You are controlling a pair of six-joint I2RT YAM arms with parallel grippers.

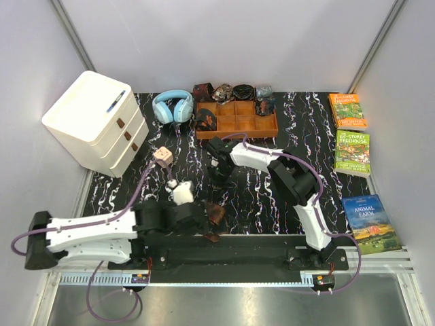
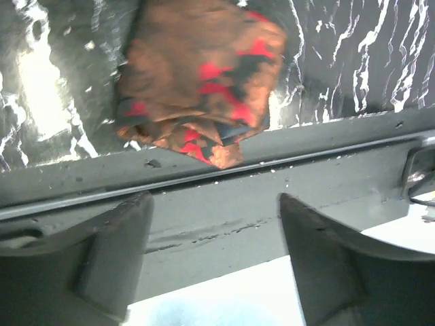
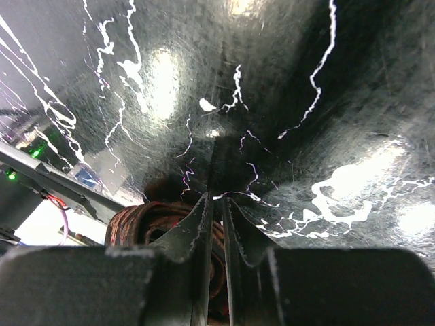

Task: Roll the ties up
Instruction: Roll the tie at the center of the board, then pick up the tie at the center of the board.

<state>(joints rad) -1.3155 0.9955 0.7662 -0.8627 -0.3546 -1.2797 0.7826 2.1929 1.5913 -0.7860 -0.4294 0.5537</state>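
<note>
A folded dark brown tie [image 2: 197, 75] with a reddish-tan pattern lies on the black marbled mat at its near edge; it also shows in the top view [image 1: 216, 214]. My left gripper [image 2: 214, 200] is open and empty, just short of that tie, above the black rail; in the top view it [image 1: 206, 229] sits beside the tie. My right gripper [image 3: 217, 198] points down at mid-table [image 1: 219, 171], its jaws almost closed on the edge of a rolled tie [image 3: 153, 227] that bulges to the left of the fingers. The orange-brown tray [image 1: 236, 134] stands at the back.
Tray compartments hold a few rolled items, and more rolls [image 1: 232, 91] lie behind it. Blue headphones [image 1: 172, 106], a white drawer unit [image 1: 95, 122] and a pink cube [image 1: 162, 157] are on the left. Three books [image 1: 352, 151] lie on the right.
</note>
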